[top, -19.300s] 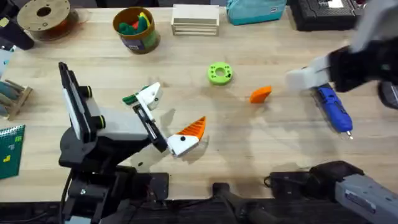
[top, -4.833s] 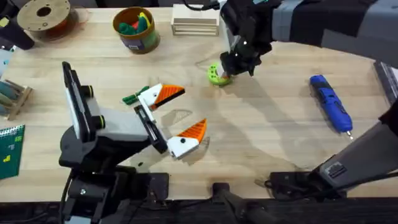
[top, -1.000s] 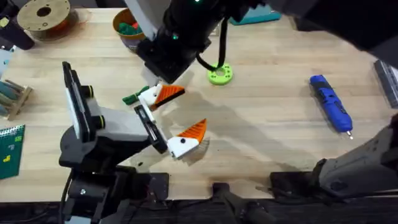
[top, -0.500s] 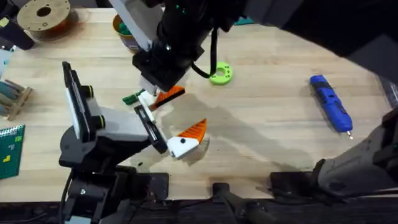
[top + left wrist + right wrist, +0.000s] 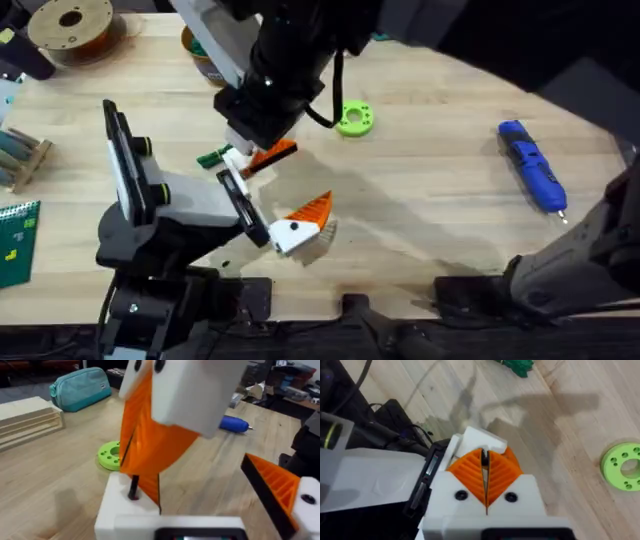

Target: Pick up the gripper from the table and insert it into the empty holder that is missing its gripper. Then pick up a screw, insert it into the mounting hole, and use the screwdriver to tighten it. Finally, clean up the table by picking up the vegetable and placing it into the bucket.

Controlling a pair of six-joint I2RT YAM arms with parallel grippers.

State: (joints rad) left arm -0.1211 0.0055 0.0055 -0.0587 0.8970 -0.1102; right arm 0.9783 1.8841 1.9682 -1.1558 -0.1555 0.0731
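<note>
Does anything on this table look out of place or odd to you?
One thing: a small dark green vegetable lies loose on the table beside the left gripper, while the other toy foods sit in the bucket. The screwdriver lies flat and untouched.

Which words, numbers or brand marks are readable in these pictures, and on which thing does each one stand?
No text can be read.
Green card: yellow marks, too small to read.
Bucket: label mostly hidden behind the right arm.
</note>
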